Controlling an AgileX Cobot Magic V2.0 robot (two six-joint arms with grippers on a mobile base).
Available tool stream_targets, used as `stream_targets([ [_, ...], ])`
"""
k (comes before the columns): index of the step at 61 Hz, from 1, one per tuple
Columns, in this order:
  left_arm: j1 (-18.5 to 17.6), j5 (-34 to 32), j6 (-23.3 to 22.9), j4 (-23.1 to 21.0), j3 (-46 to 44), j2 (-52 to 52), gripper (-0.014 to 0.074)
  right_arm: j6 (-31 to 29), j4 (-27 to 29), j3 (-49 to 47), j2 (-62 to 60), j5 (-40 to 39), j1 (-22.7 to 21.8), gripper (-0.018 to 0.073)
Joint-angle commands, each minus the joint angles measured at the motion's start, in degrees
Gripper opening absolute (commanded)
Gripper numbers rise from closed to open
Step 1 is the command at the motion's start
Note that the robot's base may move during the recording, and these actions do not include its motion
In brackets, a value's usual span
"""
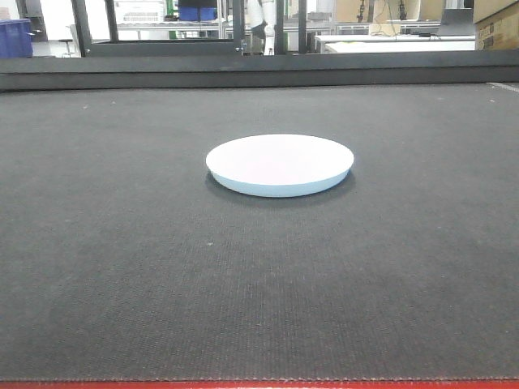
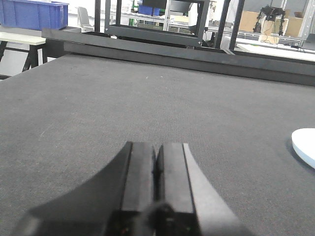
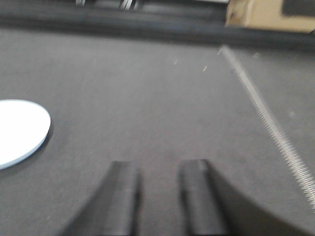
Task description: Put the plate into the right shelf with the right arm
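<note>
The white plate (image 1: 280,164) lies flat in the middle of the dark grey mat. Its edge shows at the right of the left wrist view (image 2: 305,146) and at the left of the right wrist view (image 3: 19,130). My left gripper (image 2: 156,147) is shut and empty, well above the mat, left of the plate. My right gripper (image 3: 158,167) is open and empty, well above the mat, to the right of the plate and apart from it. The right wrist view is blurred. The right shelf is out of view.
A raised dark rail (image 1: 259,69) runs along the mat's far edge. A red table edge (image 1: 259,384) shows at the front. A blue bin (image 2: 33,14) stands on a bench at far left. A cardboard box (image 3: 268,14) sits beyond the mat's far right.
</note>
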Motion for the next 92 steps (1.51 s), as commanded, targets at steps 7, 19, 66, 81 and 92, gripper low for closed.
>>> stream_targets([
  [7,-0.2,-5.1,-0.3,0.0,0.4,-0.7,-0.0047,0.6,-0.1,-8.2,12.0,-0.7,2.6,0.0632],
  [19,-0.2,-5.1,-0.3,0.0,0.4,-0.7,-0.0047,7.8,-2.3,-17.9,25.9,3.5,8.1,0.0578],
  [66,-0.2,-5.1,-0.3,0.0,0.4,-0.7,-0.0047,26.8,-13.9,-52.4,73.6,6.2,24.6,0.0558],
  [81,-0.2,-5.1,-0.3,0.0,0.4,-0.7,-0.0047,26.7,-17.0,-52.6,78.6,1.9,24.6,0.0557],
  [92,-0.2,-5.1,-0.3,0.0,0.4,-0.7,-0.0047,26.7,-17.0,-52.6,81.3,-2.0,24.6,0.0557],
])
